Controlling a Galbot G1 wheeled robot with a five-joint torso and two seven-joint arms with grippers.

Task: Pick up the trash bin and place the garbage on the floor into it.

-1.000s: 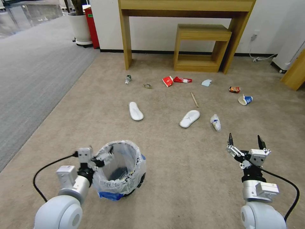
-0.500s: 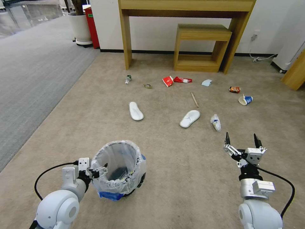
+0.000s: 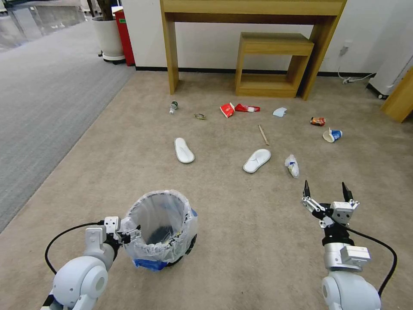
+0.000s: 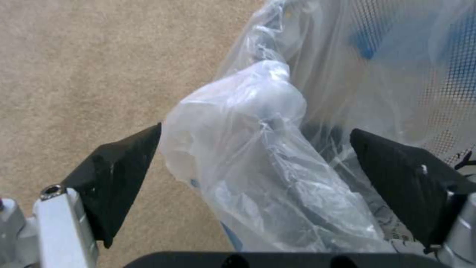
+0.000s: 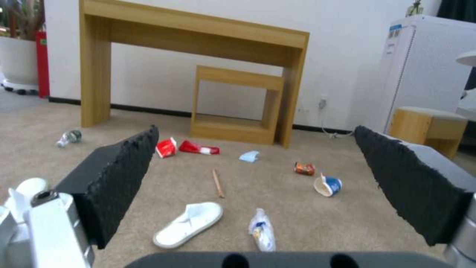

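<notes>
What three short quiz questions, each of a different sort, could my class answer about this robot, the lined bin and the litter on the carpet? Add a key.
1. True or false: the left gripper has its open fingers on either side of the trash bin rim.
2. Multiple choice: what lies nearest the right gripper? A the crumpled plastic bag; B the small plastic bottle; C the red wrappers.
3. Fill in: the two white slippers lie on the beige ____.

Key: 1 true. 2 A. 3 carpet, which is the floor.
</notes>
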